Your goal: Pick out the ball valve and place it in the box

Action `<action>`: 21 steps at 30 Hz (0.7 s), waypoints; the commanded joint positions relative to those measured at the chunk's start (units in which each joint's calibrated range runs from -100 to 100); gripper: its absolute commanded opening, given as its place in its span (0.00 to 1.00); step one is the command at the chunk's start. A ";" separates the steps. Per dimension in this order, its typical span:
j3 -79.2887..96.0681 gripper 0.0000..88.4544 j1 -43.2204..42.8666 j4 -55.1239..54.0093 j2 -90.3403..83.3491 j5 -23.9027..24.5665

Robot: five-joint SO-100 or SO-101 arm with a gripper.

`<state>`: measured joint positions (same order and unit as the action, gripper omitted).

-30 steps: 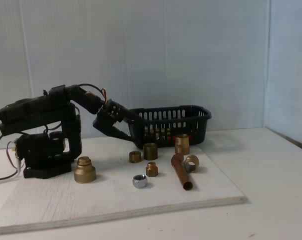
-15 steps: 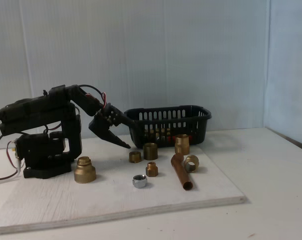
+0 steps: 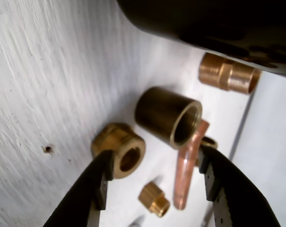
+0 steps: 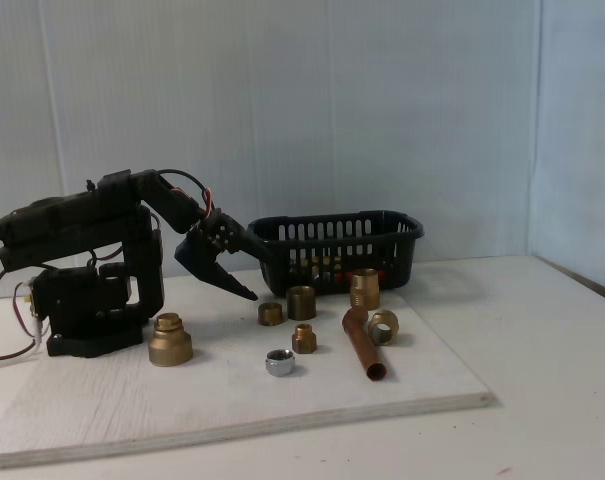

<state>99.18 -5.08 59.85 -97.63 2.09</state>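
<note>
Red plastic glimpsed through the slots of the box point(image 4: 382, 240), low on its front wall, may be the ball valve's lever, but you cannot confirm that from here. Your gripper point(image 4: 250, 294) hangs to the left of the box in the fixed view, pointing down at the white board point(image 4: 132, 400), jaws partly open and holding nothing. Just in front of the box lie plain brass couplings point(image 3: 169, 116) and a copper pipe point(image 4: 363, 347), none with a red handle.

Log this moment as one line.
gripper: open, empty, above board | ball valve: red glimpse inside box | fittings, copper pipe: on board
</note>
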 commanded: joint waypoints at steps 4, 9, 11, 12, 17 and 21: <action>0.37 0.18 0.13 0.38 -0.68 0.03; 0.37 0.01 0.06 0.29 -0.85 -0.23; 0.37 0.01 0.06 0.29 -0.85 -0.18; 0.37 0.01 0.06 0.29 -0.85 -0.13; 0.37 0.01 -0.24 0.38 -0.68 -0.28; 0.37 0.01 -0.09 4.34 -0.59 -0.28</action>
<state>99.18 -5.15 60.96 -97.63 2.09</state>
